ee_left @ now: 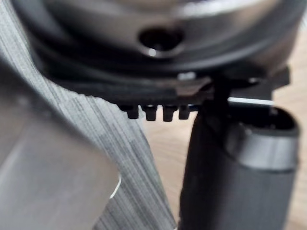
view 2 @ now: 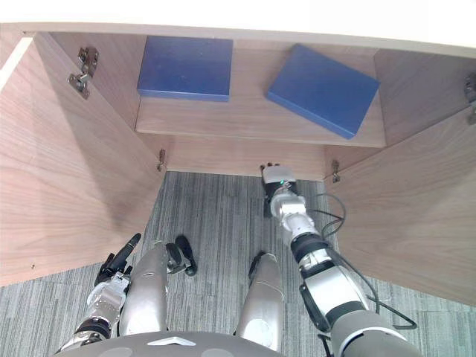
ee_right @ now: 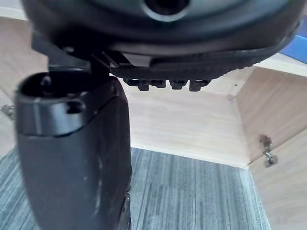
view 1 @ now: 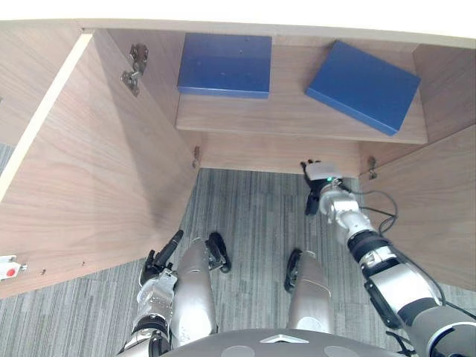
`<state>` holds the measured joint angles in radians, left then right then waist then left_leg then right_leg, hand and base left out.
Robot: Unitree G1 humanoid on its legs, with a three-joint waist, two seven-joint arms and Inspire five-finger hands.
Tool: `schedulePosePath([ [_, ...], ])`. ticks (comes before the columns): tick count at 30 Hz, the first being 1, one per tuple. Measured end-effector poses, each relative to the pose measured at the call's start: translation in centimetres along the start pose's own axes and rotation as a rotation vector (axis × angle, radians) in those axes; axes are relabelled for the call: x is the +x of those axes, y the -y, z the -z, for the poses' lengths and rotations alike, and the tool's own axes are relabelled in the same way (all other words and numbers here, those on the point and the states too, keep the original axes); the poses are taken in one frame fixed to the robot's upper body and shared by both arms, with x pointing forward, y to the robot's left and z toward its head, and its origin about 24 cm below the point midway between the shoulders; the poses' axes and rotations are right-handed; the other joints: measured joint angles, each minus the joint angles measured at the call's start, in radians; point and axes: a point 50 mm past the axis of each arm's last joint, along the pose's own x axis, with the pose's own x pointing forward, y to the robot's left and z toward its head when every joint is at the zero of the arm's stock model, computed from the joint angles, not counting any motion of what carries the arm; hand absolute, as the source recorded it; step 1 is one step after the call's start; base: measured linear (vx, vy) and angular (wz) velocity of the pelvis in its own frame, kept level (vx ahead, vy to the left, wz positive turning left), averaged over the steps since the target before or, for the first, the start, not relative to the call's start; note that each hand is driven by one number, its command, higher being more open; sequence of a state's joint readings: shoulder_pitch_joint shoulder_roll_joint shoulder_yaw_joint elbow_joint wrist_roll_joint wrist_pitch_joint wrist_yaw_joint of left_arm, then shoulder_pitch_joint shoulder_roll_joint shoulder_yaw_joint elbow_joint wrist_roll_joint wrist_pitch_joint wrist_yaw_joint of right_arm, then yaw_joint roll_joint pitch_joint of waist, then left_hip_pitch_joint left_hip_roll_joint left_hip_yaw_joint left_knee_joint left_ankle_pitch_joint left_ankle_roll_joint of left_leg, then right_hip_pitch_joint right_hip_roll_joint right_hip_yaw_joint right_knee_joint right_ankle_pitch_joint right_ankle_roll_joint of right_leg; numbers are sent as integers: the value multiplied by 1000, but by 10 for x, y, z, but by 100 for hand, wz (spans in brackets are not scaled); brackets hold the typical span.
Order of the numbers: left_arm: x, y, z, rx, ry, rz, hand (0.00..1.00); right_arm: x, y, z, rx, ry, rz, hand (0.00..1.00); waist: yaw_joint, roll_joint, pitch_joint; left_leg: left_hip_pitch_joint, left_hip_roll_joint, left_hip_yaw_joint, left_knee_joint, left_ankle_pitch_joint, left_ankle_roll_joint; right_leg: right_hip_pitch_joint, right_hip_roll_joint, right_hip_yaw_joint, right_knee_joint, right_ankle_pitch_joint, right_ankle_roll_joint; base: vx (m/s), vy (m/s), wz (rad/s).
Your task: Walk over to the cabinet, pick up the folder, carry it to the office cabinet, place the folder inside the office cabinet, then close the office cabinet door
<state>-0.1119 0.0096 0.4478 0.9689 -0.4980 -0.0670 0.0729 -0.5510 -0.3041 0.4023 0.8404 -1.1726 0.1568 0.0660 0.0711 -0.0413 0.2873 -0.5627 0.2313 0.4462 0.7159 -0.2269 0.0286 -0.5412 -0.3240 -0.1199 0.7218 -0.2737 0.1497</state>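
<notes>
Folders lie on the cabinet shelf [view 1: 297, 119]: left folder [view 1: 224, 64] square, right folder [view 1: 363, 85] skewed (which is the task's own, I cannot tell). Placing looks done. Right robot hand [view 1: 318, 182] hangs empty, fingers relaxed, below the shelf; left robot hand [view 1: 158, 268] idles low, fingers straight. Left door [view 1: 97, 171] and right door [view 1: 439, 216] stand wide; closing remains.

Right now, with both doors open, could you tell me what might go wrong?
The angled folder lies close to the front edge of the shelf; a closing door might catch its corner. The right hand hangs between the doors, so the right door could strike it. The left hand hangs low.
</notes>
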Motion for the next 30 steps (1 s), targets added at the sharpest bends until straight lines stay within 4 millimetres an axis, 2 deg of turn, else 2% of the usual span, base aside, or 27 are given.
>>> schedulePosePath([
  [2,0,-4,3,38,-15,-26,100,-9,-14,-17,-30,80,-6,100,-9,-3,-4,60,-3,0,-72,28,-11,74,16,-31,-84,31,-5,53,-39,-2],
  [6,0,-14,8,131,-46,-63,100,-21,-40,-28,-24,126,-58,100,-22,-20,-33,145,-21,5,-199,83,-27,166,40,-60,-216,82,-10,57,-44,-1],
  [8,-1,-24,11,164,-67,-88,100,-30,-70,-25,-19,122,-145,100,-32,-24,-58,200,-42,-7,-287,125,-39,241,62,-89,-334,131,-10,80,-39,8],
  [9,-2,-27,13,167,-72,-94,100,-33,-78,-24,-17,119,-172,100,-39,-23,-66,207,-48,-12,-305,134,-41,262,68,-99,-364,144,-11,101,-28,13],
  [11,-6,-40,20,203,-97,-113,100,-47,-112,-17,-9,90,-285,100,-52,-18,-87,245,-68,-32,-371,165,-40,336,86,-128,-476,196,-6,88,-6,14],
  [12,-8,-45,21,207,-100,-113,100,-51,-121,-15,-3,80,-317,100,-53,-18,-90,257,-75,-40,-389,174,-39,357,88,-135,-503,210,-5,98,14,16],
  [14,-21,-77,22,204,-83,-122,100,-74,-159,-3,101,13,-451,100,-51,-9,-108,294,-102,-73,-449,199,-42,439,94,-179,-607,247,-2,81,23,37],
  [15,-24,-85,23,199,-80,-136,100,-81,-170,0,142,-14,-489,100,-48,-6,-122,298,-109,-83,-465,207,-43,453,95,-192,-627,255,-2,47,11,49],
  [16,-33,-101,27,188,-82,-180,100,-94,-191,4,249,-79,-563,100,-44,-1,-149,313,-121,-93,-511,231,-45,474,95,-209,-662,267,-5,31,2,38],
  [18,-43,-117,33,191,-84,-226,100,-106,-209,10,385,-193,-620,100,-42,10,-166,361,-153,-107,-593,272,-45,512,93,-232,-696,274,-6,5,1,39],
  [20,-50,-117,46,202,-106,-227,100,-121,-226,21,595,-363,-650,100,-37,30,-187,411,-178,-137,-688,315,-51,548,91,-268,-710,268,-16,-33,8,48],
  [22,-55,-108,64,171,-144,-211,100,-147,-247,30,895,-593,-643,100,-18,42,-201,492,-191,-156,-803,373,-62,593,98,-296,-715,257,-26,-34,22,29],
  [23,-56,-106,68,165,-155,-208,100,-152,-251,29,978,-638,-633,100,-20,39,-205,495,-190,-160,-804,375,-62,599,100,-300,-714,254,-29,-36,12,5],
  [24,-58,-104,75,142,-176,-203,100,-163,-259,22,1144,-728,-612,100,-20,32,-220,501,-184,-159,-805,375,-63,602,104,-298,-709,251,-32,0,0,0],
  [26,-57,-106,75,165,-183,-215,100,-182,-272,10,1387,-886,-566,100,-28,20,-251,518,-177,-153,-806,373,-68,617,110,-296,-707,243,-41,5,-18,-6],
  [30,-56,-108,77,249,-201,-232,100,-209,-287,-7,1689,-1117,-481,100,-50,20,-276,555,-169,-124,-806,361,-73,635,114,-261,-708,241,-46,17,3,-25],
])
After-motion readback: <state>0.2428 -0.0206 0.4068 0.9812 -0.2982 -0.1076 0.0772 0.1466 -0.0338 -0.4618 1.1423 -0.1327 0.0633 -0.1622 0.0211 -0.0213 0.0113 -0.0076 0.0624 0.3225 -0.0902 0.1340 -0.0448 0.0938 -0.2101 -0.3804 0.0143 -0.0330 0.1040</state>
